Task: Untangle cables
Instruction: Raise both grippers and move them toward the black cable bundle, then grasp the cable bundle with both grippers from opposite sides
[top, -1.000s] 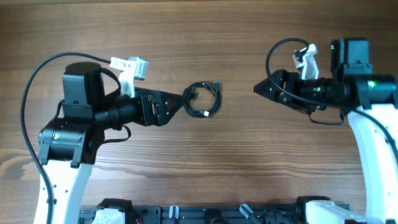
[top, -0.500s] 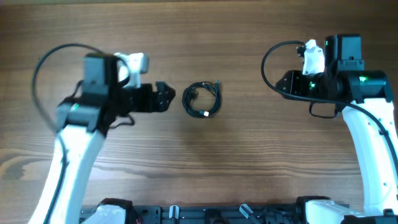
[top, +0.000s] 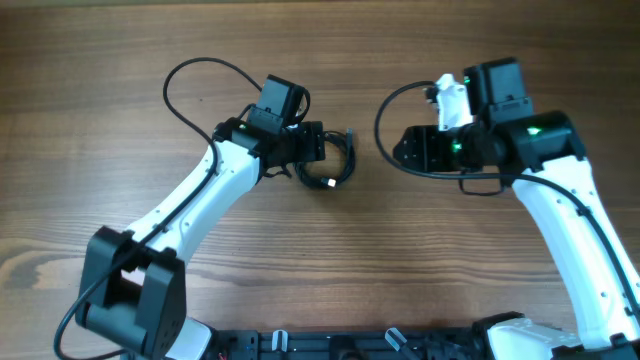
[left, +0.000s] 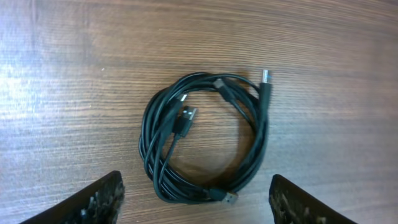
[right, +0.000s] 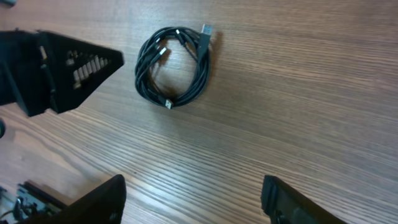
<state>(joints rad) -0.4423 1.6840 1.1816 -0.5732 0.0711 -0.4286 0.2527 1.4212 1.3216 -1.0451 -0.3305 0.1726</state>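
1. A bundle of thin black cables (top: 330, 165) is lying coiled in one loose ring on the brown wood-grain table (top: 500, 60), between the two arms.
2. The left gripper (top: 308, 150) is hanging over the ring's left edge in the overhead view. In the left wrist view its black fingers (left: 102, 202) are standing wide apart, with the coil (left: 262, 134) lying ahead of the gap, and they are holding nothing.
3. The right gripper (top: 400, 150) is hanging to the right of the coil, clearly apart from it. Its fingers (right: 102, 199) are spread wide and are gripping nothing.
4. A silver-tipped plug (left: 267, 76) is sticking out at the ring's upper right, and a smaller plug (left: 230, 198) is poking out at its lower edge.
5. A third plug (left: 188, 117) is lying inside the ring.
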